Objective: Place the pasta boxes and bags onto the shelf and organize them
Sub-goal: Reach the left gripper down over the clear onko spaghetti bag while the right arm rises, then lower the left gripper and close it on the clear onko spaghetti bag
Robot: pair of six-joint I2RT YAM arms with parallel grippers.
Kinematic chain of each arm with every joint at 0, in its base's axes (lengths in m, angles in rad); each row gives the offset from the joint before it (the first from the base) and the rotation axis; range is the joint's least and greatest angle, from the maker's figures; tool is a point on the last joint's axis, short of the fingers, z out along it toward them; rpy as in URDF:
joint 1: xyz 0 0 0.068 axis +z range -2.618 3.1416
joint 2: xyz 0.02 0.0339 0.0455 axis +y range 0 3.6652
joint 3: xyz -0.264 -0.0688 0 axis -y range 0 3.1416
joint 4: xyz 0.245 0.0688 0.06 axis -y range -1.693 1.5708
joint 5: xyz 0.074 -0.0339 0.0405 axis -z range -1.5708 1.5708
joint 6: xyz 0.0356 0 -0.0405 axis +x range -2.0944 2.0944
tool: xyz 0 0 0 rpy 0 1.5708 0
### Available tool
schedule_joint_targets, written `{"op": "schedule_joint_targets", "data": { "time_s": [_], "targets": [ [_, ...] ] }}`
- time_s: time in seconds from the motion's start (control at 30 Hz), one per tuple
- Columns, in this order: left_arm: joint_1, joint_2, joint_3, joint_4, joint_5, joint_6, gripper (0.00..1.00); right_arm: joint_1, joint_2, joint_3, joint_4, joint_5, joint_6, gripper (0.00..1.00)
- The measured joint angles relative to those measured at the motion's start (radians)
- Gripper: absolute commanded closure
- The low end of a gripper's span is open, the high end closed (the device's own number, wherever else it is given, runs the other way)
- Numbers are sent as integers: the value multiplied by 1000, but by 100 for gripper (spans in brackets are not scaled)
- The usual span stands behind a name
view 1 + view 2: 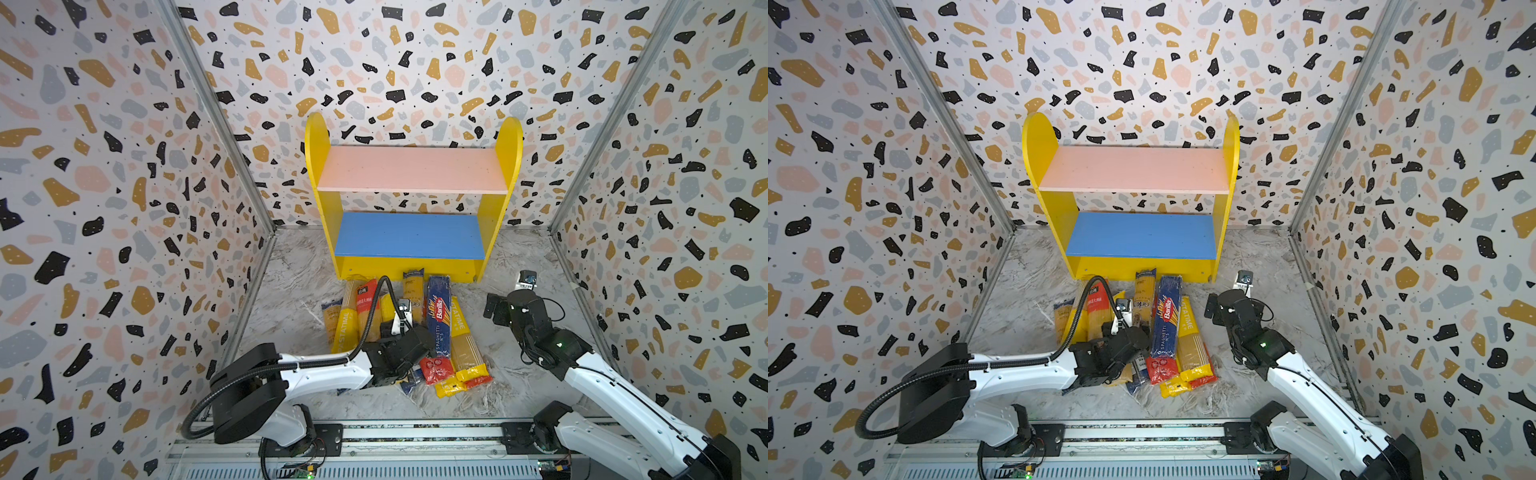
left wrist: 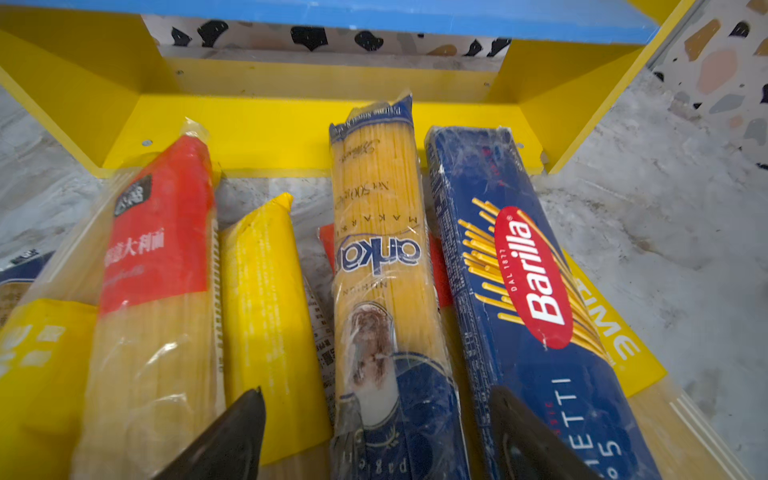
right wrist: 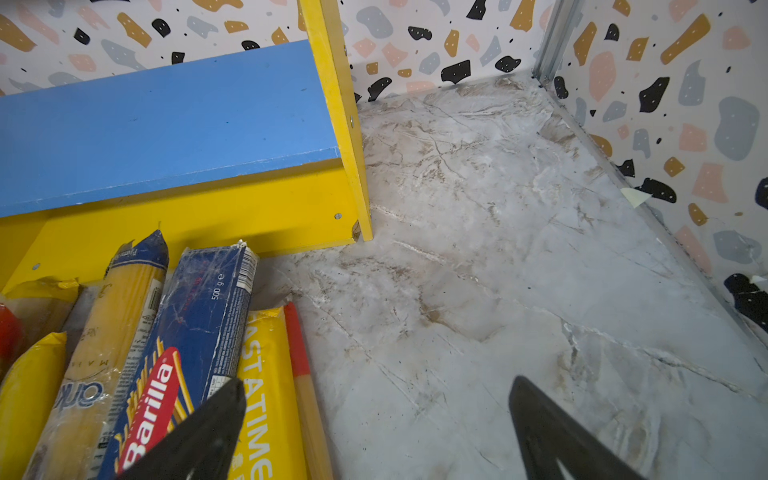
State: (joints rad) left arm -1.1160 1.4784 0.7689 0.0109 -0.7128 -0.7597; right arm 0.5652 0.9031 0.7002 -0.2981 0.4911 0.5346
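Your left gripper (image 2: 376,411) is down low over the pile of pasta packs (image 1: 415,332). Its two black fingers (image 2: 232,440) stand wide apart, and it has hold of nothing. Between them lies the long bag with dark blue ends (image 2: 374,232). One finger is over the plain yellow bag (image 2: 266,316). The other is over the dark blue Barilla pack (image 2: 519,270). The picture's edge cuts the fingers off, so I cannot tell if they touch those packs.

Your right gripper (image 3: 376,388) is wide open too and holds nothing. In both top views it hangs just beside the pile, on its right, mostly over the bare grey marble floor (image 3: 498,249). In the right wrist view one finger shows in front of the Barilla pack and the yellow PASTATIME bag (image 3: 266,374).

All the packs lie on the floor, side by side and partly on top of each other, right in front of the shelf (image 1: 316,158). The blue-ended bag and the Barilla pack reach close to its yellow bottom strip (image 2: 270,124). A bag with a red label (image 2: 158,249) lies on the left side of the pile.

The shelf stands against the back wall (image 1: 415,62), with its pink top board (image 1: 411,168) above its blue lower board (image 1: 409,235).
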Motion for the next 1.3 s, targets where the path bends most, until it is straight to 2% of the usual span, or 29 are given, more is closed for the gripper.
{"op": "schedule_joint_targets", "data": {
  "time_s": [0.17, 0.47, 0.6, 0.83, 1.3],
  "targets": [
    [0, 106, 78, -39, 24, 0, 20, 0, 11, 8, -10, -25, -4, 1],
    [8, 211, 188, -97, 43, 3, 20, 0, 21, 19, -20, -51, -35, 1],
    [31, 206, 183, -87, 79, -6, 20, 0, 21, 52, -32, -66, -53, 1],
    [119, 146, 85, 2, 198, -23, 20, 0, 21, 90, -40, -90, -70, 1],
    [137, 178, 82, 52, 251, -5, 21, -1, 21, 106, -77, -106, -68, 1]
  ]
}}
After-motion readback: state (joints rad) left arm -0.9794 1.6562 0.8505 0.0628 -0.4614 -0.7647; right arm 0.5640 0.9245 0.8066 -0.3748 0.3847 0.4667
